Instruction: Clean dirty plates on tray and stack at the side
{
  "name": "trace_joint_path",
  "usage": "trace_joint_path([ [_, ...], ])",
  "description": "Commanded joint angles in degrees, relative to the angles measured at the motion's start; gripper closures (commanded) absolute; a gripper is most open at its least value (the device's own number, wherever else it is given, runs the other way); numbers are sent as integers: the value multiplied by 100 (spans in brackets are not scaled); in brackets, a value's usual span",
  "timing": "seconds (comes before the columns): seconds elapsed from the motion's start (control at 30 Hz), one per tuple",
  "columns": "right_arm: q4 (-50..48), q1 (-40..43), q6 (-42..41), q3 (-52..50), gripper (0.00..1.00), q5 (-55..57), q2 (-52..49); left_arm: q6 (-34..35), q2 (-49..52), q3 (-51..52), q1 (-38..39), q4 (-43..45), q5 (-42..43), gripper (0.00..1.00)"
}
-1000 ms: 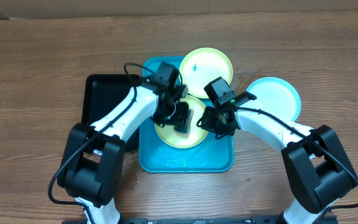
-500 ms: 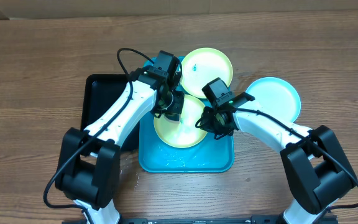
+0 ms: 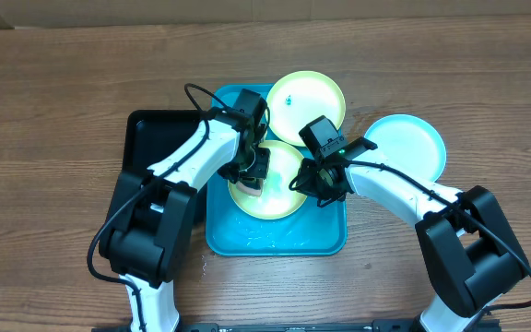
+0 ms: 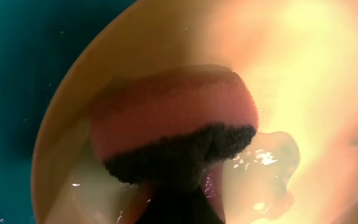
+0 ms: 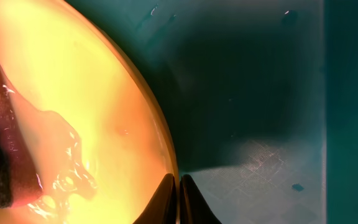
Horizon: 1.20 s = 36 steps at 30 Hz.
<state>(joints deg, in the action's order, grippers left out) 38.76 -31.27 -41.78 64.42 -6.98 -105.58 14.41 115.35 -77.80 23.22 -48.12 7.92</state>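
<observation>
A pale yellow-green plate (image 3: 279,195) lies wet in the turquoise tray (image 3: 275,242). My left gripper (image 3: 254,171) is shut on a pink sponge with a dark scrub side (image 4: 173,130) and presses it onto that plate (image 4: 309,74) near its left rim. My right gripper (image 3: 310,182) is shut on the plate's right rim, its fingertips (image 5: 179,182) pinching the edge of the plate (image 5: 73,93). A second yellow-green plate (image 3: 305,100) with a dark speck lies at the tray's far edge. A light blue plate (image 3: 406,143) lies on the table to the right.
A smaller black tray (image 3: 155,148) sits against the turquoise tray's left side. Water pools on the turquoise tray's floor (image 5: 260,93) and on the plate. The wooden table (image 3: 53,92) surrounds the trays.
My left gripper slid the sponge toward the plate's far-left edge, then back toward me over the plate. My right gripper kept its hold on the rim without moving.
</observation>
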Motion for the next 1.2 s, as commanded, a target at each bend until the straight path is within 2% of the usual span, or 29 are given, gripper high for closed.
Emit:
trace_joint_path([
  [0.0,-11,-61,0,-52,96,92,79,-424,496,149,44,17,1307,96],
  [0.1,-11,-61,0,-52,96,92,79,-616,286,70,20,15,1939,96],
  [0.3,-11,-61,0,-52,96,92,79,-671,-507,-234,-59,15,2118,96],
  [0.4,-9,-61,0,-52,96,92,79,-614,-876,-328,-61,13,1731,96],
  [0.53,-11,-61,0,-52,96,92,79,-407,-1113,-328,-59,-101,817,96],
  [0.6,-11,-61,0,-52,96,92,79,-389,-1078,-308,-59,-181,302,96],
  [0.83,-11,-61,0,-52,96,92,79,-256,-748,-116,-59,-96,-474,95],
  [1.0,-13,-61,-2,-52,96,92,79,-256,-273,-42,-59,-48,-433,96],
  [1.17,-13,-61,-2,-52,96,92,79,-350,142,-42,-59,-28,284,96],
])
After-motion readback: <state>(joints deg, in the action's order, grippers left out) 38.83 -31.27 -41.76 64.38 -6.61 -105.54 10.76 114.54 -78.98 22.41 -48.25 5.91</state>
